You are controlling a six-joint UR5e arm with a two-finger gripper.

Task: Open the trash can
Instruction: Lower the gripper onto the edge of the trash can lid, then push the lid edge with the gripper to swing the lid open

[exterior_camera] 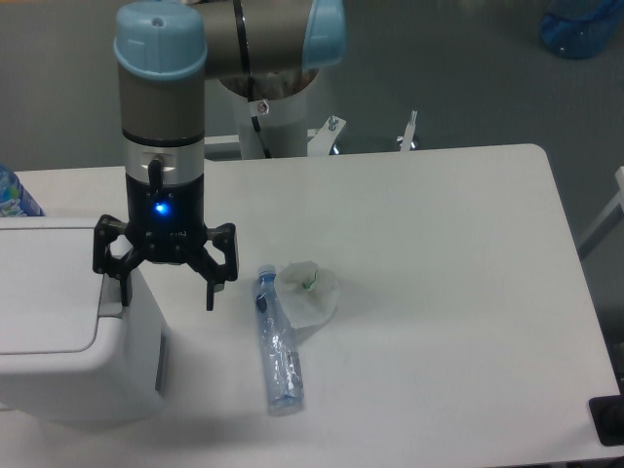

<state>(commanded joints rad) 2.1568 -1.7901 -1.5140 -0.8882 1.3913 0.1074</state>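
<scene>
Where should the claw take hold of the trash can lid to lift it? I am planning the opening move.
Probably at the grey tab on the right edge of the trash can, coming from above. It looks like the only part standing out from the flat lid. The open claw hangs over that edge, one finger by the tab.

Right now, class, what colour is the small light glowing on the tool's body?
Blue. The light glows on the black body of the tool, shown in the fixed camera view.

Count on table (439, 234): one trash can (68, 331), one clear plastic bottle (277, 343), one crumpled white wrapper (310, 291). One gripper (164, 285). One blue container (582, 24) on floor.
</scene>
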